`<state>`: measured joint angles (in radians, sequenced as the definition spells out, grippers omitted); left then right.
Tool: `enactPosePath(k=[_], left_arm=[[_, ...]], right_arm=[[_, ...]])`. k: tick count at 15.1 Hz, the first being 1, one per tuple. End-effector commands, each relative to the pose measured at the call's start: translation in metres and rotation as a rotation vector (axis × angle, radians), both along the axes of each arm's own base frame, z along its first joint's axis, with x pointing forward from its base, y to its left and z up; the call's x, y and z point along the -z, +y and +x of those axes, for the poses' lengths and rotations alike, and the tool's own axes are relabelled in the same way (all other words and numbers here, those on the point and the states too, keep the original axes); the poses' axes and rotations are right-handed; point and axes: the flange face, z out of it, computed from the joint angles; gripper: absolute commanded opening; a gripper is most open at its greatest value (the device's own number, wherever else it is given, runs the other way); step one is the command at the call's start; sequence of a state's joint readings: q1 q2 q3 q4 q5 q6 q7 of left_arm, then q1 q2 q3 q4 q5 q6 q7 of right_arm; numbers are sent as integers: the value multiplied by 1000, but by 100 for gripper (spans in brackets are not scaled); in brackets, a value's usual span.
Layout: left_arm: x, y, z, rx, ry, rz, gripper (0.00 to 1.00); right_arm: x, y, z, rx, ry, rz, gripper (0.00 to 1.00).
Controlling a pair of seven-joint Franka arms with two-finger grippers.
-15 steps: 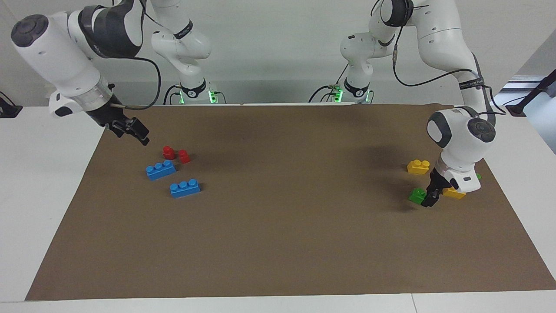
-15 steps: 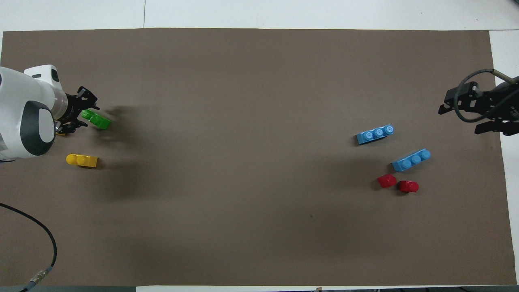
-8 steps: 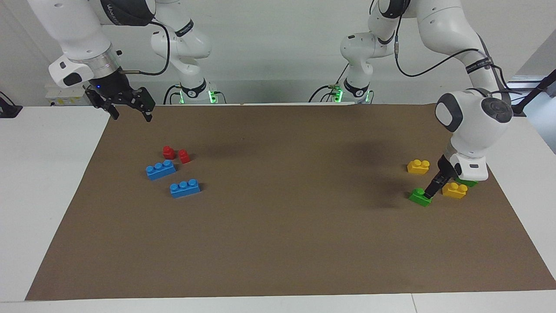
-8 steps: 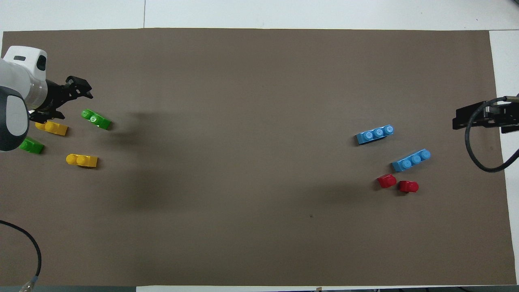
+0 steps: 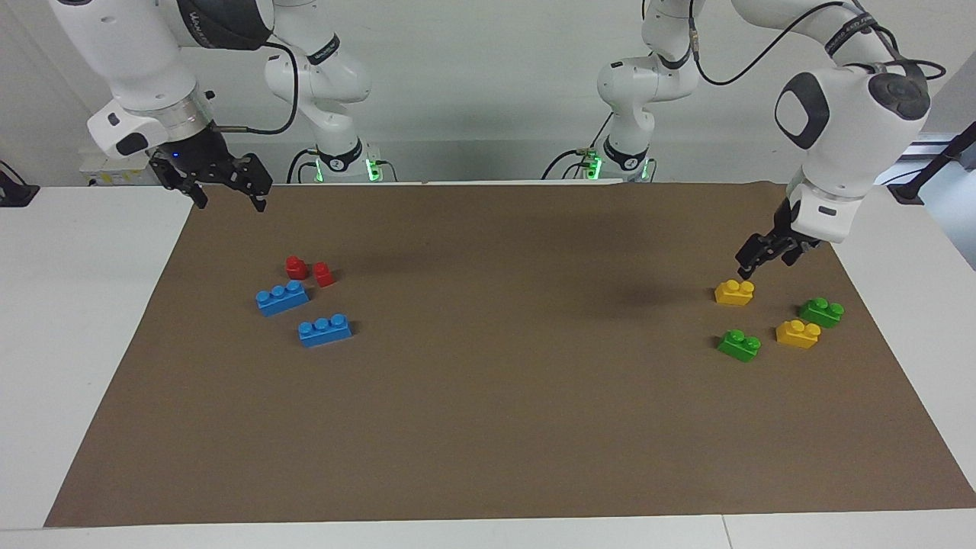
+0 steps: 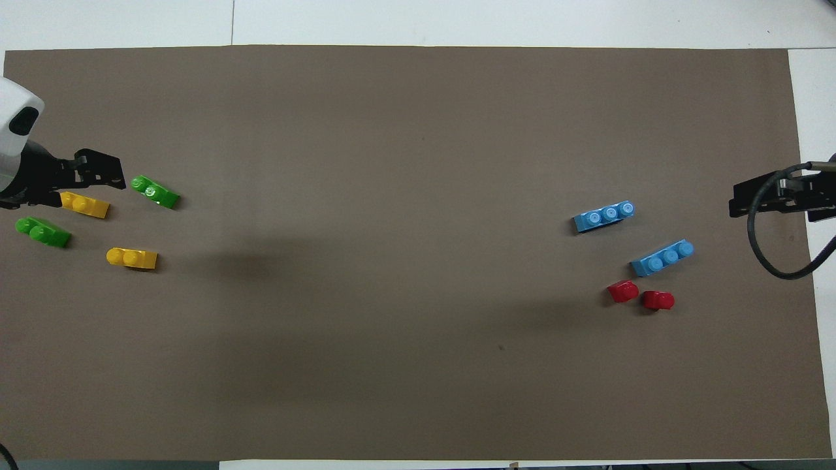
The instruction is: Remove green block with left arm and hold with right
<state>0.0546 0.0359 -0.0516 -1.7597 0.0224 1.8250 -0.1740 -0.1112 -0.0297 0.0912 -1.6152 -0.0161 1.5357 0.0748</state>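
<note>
Two small green blocks lie on the brown mat point(image 5: 488, 427) at the left arm's end. One green block point(image 5: 739, 345) point(image 6: 155, 192) is farthest from the robots in its cluster. The other green block point(image 5: 821, 312) point(image 6: 42, 232) lies beside a yellow brick, closer to the mat's end. My left gripper point(image 5: 765, 259) point(image 6: 72, 185) hangs open and empty in the air over this cluster, touching nothing. My right gripper point(image 5: 231, 200) point(image 6: 735, 201) is open and empty, raised over the mat's edge at the right arm's end.
Two yellow bricks point(image 5: 734, 292) point(image 5: 797, 333) lie among the green ones. At the right arm's end lie two blue three-stud bricks point(image 5: 282, 298) point(image 5: 324, 330) and two small red pieces point(image 5: 309, 270). White table point(image 5: 84, 320) surrounds the mat.
My left gripper opened off the green block, then lifted up and away, uncovering a second green block and a yellow brick. My right gripper swung up and has held still since.
</note>
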Motion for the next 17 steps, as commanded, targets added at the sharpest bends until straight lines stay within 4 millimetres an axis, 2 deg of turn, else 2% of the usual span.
enactPosePath(k=[1, 5, 7, 17], left_arm=[[-29, -7, -30, 105, 47, 9, 100], [-52, -17, -51, 173, 61, 12, 100], [-57, -16, -55, 206, 63, 13, 100], [-61, -17, -53, 198, 24, -45, 100]], right_arm=[[-1, -3, 0, -19, 14, -20, 100], [-1, -3, -2, -15, 14, -20, 100], [0, -3, -1, -13, 16, -20, 100], [-3, -2, -1, 7, 6, -15, 100]])
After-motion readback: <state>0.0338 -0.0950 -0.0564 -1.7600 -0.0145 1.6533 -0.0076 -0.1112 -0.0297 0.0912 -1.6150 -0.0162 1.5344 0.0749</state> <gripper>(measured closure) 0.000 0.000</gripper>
